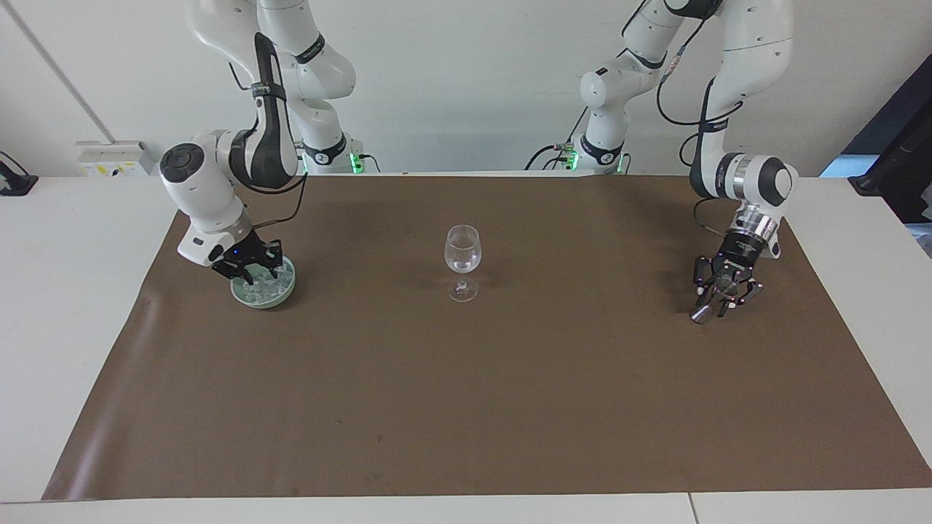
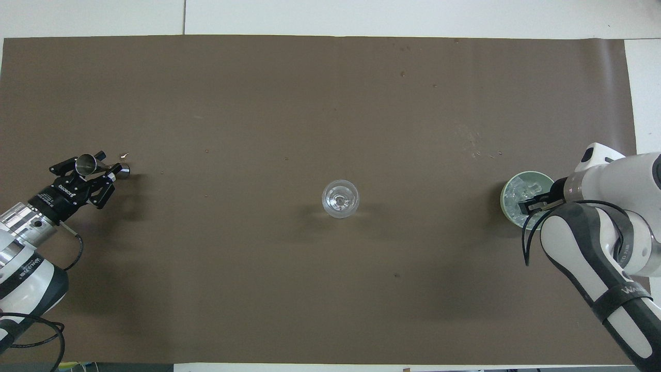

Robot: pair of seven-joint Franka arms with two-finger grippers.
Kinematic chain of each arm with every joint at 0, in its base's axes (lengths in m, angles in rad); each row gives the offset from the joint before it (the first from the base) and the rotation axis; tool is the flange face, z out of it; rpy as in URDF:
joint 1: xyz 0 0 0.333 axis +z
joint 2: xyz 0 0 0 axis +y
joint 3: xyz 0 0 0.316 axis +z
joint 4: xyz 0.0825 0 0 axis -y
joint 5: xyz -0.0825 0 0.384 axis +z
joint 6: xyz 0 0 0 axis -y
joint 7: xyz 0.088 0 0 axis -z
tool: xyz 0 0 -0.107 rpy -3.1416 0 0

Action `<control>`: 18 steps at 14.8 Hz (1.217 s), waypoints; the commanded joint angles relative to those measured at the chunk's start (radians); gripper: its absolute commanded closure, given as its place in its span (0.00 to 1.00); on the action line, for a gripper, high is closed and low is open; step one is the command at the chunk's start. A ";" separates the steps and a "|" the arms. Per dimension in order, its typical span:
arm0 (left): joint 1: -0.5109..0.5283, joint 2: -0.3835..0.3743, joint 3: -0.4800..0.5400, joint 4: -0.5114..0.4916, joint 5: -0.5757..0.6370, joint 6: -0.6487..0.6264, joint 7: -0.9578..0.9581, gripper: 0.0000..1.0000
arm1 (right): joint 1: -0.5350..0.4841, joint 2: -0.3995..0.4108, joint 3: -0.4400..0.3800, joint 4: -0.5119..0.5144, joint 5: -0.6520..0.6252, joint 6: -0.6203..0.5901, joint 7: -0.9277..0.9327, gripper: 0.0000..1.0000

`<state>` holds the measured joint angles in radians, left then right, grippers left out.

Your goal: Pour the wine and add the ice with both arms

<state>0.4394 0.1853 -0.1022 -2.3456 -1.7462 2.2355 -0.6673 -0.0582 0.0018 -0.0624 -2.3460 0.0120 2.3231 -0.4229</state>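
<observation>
A clear wine glass (image 1: 462, 251) (image 2: 340, 198) stands mid-mat, with a little wine (image 1: 462, 265) barely showing low in its bowl. Toward the right arm's end sits a pale green bowl (image 1: 286, 293) (image 2: 503, 199) heaped with ice (image 1: 268, 292) (image 2: 519, 190). My right gripper (image 1: 261, 275) (image 2: 531, 203) dips into that bowl among the cubes. At the left arm's end a small metal jigger (image 1: 700, 315) (image 2: 85, 164) lies on its side between the fingers. My left gripper (image 1: 717, 302) (image 2: 107, 168) is low around it, opening.
Brown paper (image 1: 466, 407) covers most of the white table (image 1: 65, 306). The glass stands alone between the two arms, about midway from bowl to jigger. A few small specks lie on the paper farther from the robots than the bowl.
</observation>
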 commanded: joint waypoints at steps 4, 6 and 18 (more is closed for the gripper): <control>0.022 -0.046 0.006 -0.038 0.042 -0.019 0.018 0.00 | -0.009 -0.028 0.006 -0.035 -0.003 0.033 -0.031 0.40; 0.022 -0.046 0.007 -0.017 0.164 -0.013 0.014 0.00 | -0.009 -0.031 0.006 -0.056 -0.003 0.050 -0.039 0.40; 0.131 0.002 0.006 0.271 0.994 -0.169 0.014 0.00 | -0.009 -0.035 0.006 -0.078 -0.003 0.070 -0.070 0.63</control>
<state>0.5767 0.1578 -0.0941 -2.1695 -0.8777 2.1054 -0.6572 -0.0581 -0.0037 -0.0616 -2.3913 0.0120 2.3763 -0.4668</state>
